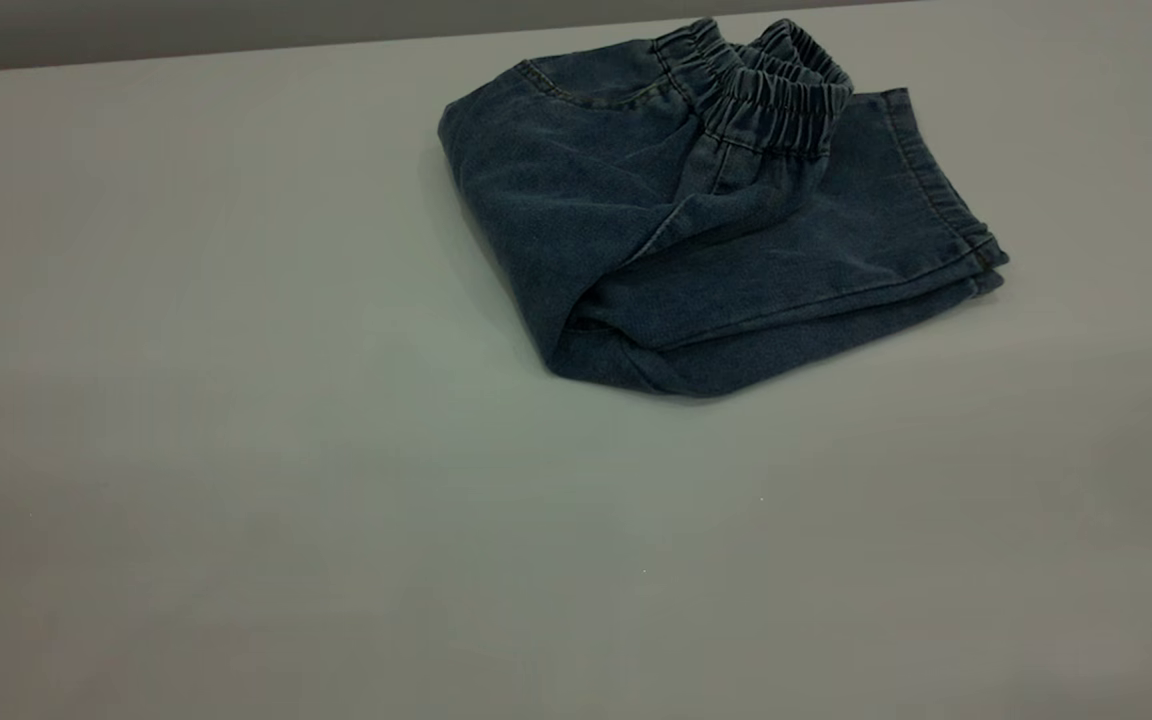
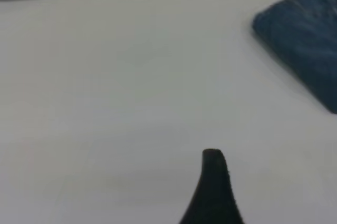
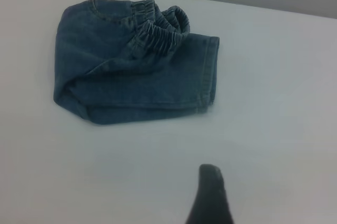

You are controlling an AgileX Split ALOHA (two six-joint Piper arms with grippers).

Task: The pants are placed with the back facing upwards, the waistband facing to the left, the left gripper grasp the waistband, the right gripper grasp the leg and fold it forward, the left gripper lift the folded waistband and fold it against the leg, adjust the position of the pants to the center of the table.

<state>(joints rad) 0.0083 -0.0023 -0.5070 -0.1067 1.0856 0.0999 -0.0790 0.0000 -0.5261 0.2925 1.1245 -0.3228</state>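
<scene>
The pants [image 1: 716, 220] lie folded into a compact blue denim bundle on the table [image 1: 286, 480], toward its far right part. The elastic waistband [image 1: 786, 100] rests bunched on top of the leg [image 1: 856, 230], whose hem points right. Neither arm appears in the exterior view. In the left wrist view, a dark tip of my left gripper [image 2: 213, 187] hovers over bare table, with a corner of the pants [image 2: 305, 39] far off. In the right wrist view, a dark tip of my right gripper [image 3: 210, 195] is well short of the pants [image 3: 131, 76], touching nothing.
The table's far edge [image 1: 236, 50] runs just behind the pants, with a grey wall beyond it. Broad bare white surface stretches to the left of and in front of the bundle.
</scene>
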